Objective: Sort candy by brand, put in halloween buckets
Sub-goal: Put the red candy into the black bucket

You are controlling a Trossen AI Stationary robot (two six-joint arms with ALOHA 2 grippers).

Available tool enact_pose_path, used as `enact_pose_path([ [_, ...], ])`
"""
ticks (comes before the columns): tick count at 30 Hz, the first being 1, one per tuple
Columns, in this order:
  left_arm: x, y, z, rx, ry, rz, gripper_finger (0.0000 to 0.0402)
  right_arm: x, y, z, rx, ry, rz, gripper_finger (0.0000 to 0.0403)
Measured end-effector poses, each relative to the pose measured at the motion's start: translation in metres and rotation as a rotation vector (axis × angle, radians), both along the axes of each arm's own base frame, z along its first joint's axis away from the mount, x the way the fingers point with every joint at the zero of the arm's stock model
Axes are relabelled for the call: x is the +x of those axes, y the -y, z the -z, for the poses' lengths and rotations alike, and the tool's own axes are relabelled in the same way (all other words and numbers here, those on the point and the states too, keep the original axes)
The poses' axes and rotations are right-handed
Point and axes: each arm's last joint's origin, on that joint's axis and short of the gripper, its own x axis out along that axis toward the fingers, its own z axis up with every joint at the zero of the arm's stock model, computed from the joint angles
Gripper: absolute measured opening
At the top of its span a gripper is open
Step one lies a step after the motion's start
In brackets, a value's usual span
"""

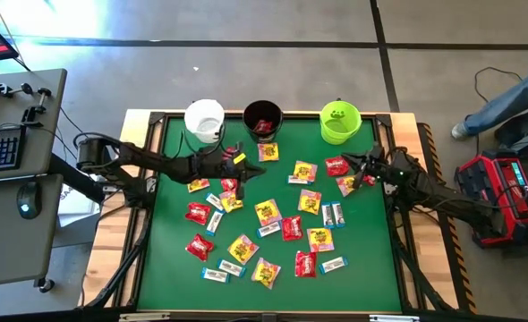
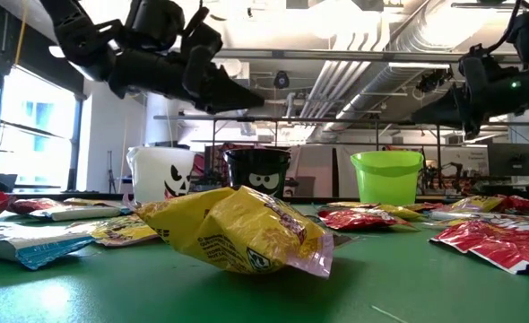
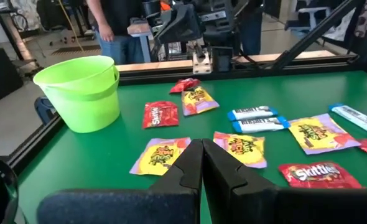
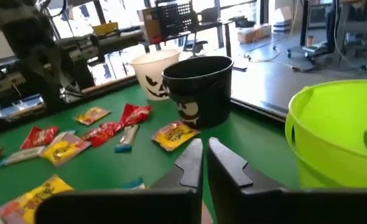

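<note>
Two pairs of dark fingers hang above the green surface (image 1: pixel 179 268), each holding nothing. The left gripper (image 3: pixel 202 163) has its fingers (image 3: pixel 186 171) pressed together near the black round pail (image 1: pixel 263 119). The right gripper (image 4: pixel 204 160) shows a thin gap between its fingers (image 4: pixel 228 165), beside the lime green pail (image 1: pixel 340 122). The white pail (image 1: pixel 204 119) stands left of the black one. Red, yellow-and-pink and white-and-blue wrapped candy packets (image 1: pixel 267 213) lie scattered over the surface.
</note>
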Motion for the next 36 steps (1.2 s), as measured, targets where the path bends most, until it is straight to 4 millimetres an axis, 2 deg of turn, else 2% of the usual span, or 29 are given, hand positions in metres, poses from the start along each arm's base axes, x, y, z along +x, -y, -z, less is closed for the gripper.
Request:
enact_pose_path([
  [4,-0.003,0.002,0.002,-0.013,-0.004,-0.002,0.0000,0.000,0.000,0.001,0.035,-0.037,0.003,0.0057],
  [14,-0.007,0.002,0.006,-0.015,0.001,-0.008,0.0000,0.006,0.005,0.016,0.170,-0.153,0.097,0.0184],
  [19,-0.009,0.000,0.006,-0.018,0.012,-0.018,0.0000,0.009,0.007,0.024,0.247,-0.192,0.137,0.0228],
  [24,-0.009,0.001,0.006,-0.002,0.014,-0.014,0.0000,0.011,0.009,0.029,0.272,-0.236,0.190,0.0243],
  [36,-0.009,0.001,0.006,0.006,0.012,-0.011,0.0000,0.013,0.013,0.042,0.396,-0.294,0.319,0.0244],
])
